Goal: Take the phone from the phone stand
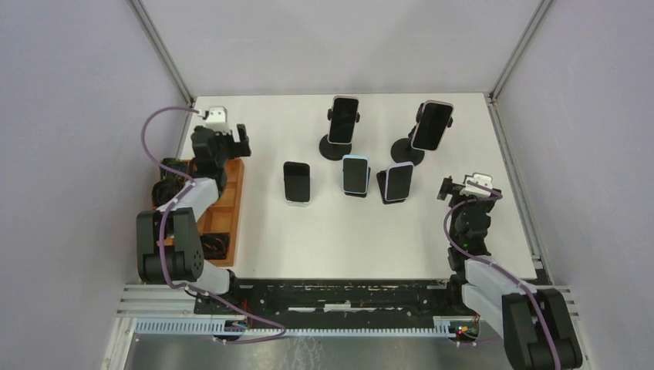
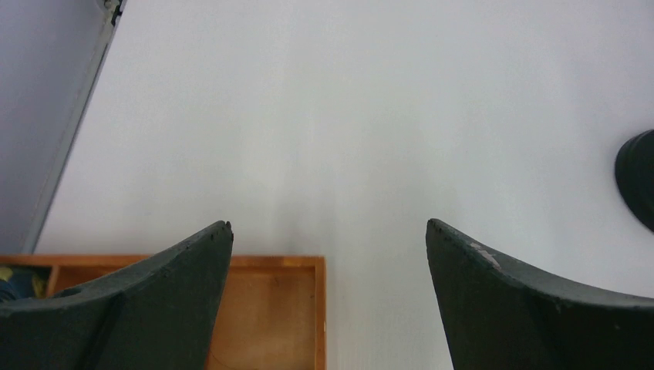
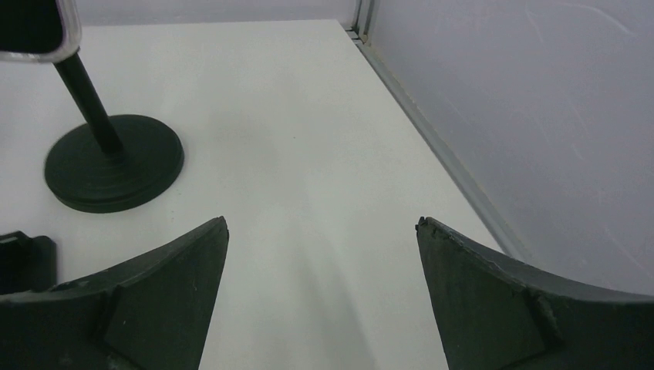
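Looking down from the top, the whole table (image 1: 254, 247) is seen, from the leftmost phone (image 1: 296, 183) to the rightmost phone (image 1: 432, 126); that much is shown in no wrist view. On the left, the left gripper (image 1: 220, 137) is held near the far end of a wooden tray (image 1: 235, 185). Its fingers (image 2: 177, 293) are spread wide with nothing between them, and the leftmost phone is set well to their right. On the right, the right gripper (image 1: 463, 187) is spread wide and empty too. The tall stand (image 3: 114, 162) is shown close up only in its wrist view, ahead and left of the fingers, with the rightmost phone held on top.
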Controlling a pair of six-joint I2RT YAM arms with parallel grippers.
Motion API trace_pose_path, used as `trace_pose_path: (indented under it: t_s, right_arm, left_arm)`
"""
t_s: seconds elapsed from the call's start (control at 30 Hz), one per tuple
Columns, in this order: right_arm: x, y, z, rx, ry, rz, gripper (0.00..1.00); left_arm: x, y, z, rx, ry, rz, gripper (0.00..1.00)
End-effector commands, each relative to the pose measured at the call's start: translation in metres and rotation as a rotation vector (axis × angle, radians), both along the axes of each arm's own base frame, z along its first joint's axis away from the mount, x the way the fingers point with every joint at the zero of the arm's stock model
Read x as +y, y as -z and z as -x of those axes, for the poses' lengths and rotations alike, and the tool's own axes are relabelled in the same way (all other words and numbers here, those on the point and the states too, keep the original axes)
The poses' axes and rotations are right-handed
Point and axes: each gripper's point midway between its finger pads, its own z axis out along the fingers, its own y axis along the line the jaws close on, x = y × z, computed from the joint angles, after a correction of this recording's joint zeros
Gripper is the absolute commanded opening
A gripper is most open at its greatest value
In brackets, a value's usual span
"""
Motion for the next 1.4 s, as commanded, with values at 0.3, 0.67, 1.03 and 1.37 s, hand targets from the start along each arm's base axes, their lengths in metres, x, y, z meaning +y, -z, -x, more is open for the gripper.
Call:
trace_pose_path:
  t_s: [0.3,0.67,1.03,1.37]
  right_arm:
    - [0.077,-0.032,0.005,0.19,-0.291,-0.47,0.98]
    - [0.143,-0.024,0.032,0.344,-0.58,-0.406,0.98]
    - [0.217,-0.054,0.05,0.41,-0.874,-0.366,0.98]
    - [0.257,-0.067,0.057,0.391,-1.068,-0.369,0.98]
  left_arm:
    - [-0.071,-0.024,0.124,0.331,0.618,0.061,1.0]
    - [-0.141,0.013,0.159,0.444,0.958,0.092,0.99]
    - [-0.174,0.06,0.148,0.564,1.123,0.178,0.94]
    - [-0.186,0.069,0.145,0.506,1.238,0.291,0.92]
